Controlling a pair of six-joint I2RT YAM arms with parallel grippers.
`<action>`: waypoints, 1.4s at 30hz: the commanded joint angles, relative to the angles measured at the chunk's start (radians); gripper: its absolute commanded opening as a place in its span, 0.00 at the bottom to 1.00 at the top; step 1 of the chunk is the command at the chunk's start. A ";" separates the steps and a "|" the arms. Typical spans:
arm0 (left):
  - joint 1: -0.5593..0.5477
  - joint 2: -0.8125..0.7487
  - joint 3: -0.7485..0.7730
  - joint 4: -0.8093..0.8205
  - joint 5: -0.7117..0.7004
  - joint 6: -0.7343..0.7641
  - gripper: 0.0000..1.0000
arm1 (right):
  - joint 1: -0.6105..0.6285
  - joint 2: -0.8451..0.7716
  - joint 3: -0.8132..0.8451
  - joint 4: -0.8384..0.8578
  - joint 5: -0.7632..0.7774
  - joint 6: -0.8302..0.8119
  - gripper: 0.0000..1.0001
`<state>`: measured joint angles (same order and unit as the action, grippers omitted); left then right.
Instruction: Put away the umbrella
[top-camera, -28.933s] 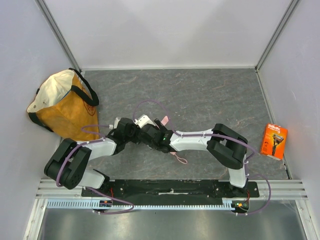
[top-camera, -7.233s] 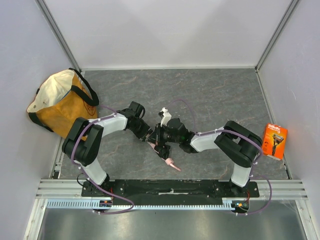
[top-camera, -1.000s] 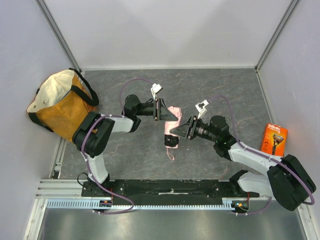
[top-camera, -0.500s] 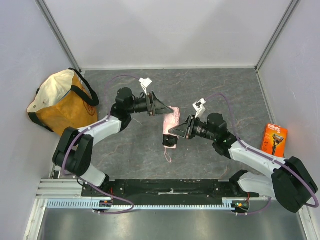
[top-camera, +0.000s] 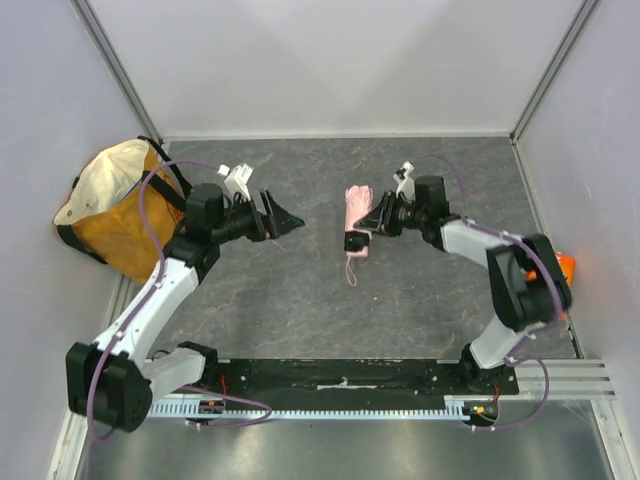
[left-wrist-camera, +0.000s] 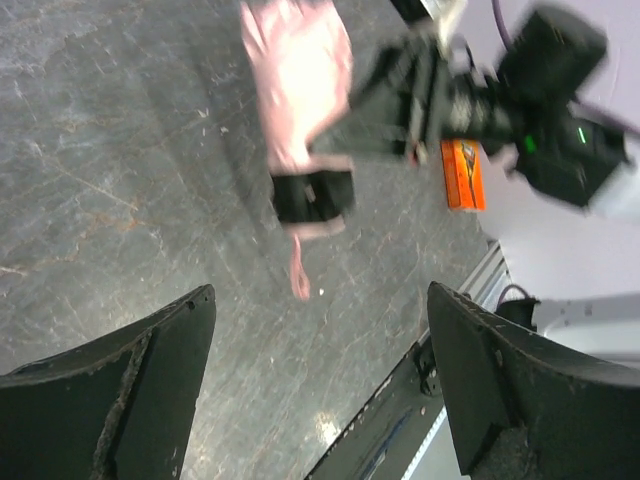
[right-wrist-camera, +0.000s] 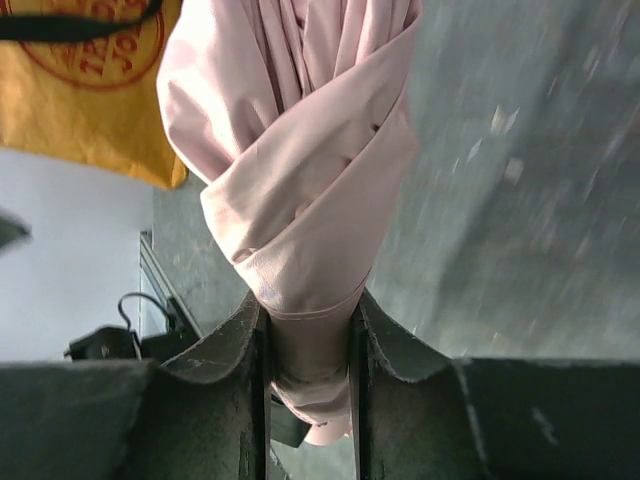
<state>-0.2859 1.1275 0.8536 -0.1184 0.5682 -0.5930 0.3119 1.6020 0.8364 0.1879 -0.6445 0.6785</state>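
The right gripper is clenched around the folded pink umbrella, apparently lifted over mid-tabletop. The left gripper hangs spread and empty. Transport is the step in hand; next, carry the umbrella toward the far side of the table.

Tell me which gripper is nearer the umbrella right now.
Right. The right gripper has its fingers shut on the umbrella near its black handle end; the left gripper is open, apart from it on the tote bag side.
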 joint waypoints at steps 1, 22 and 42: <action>-0.028 -0.098 -0.079 -0.086 0.058 0.062 0.90 | -0.098 0.279 0.284 0.068 -0.167 -0.019 0.09; -0.185 -0.333 -0.091 -0.279 -0.027 0.150 0.91 | -0.157 0.689 1.194 -0.786 0.359 -0.401 0.98; -0.184 -0.678 -0.021 -0.182 -0.257 0.128 0.94 | 0.133 -0.923 0.150 -0.829 0.776 -0.350 0.98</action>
<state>-0.4683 0.5278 0.8291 -0.4034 0.3904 -0.4580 0.4522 0.8684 1.0153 -0.5575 0.0708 0.3206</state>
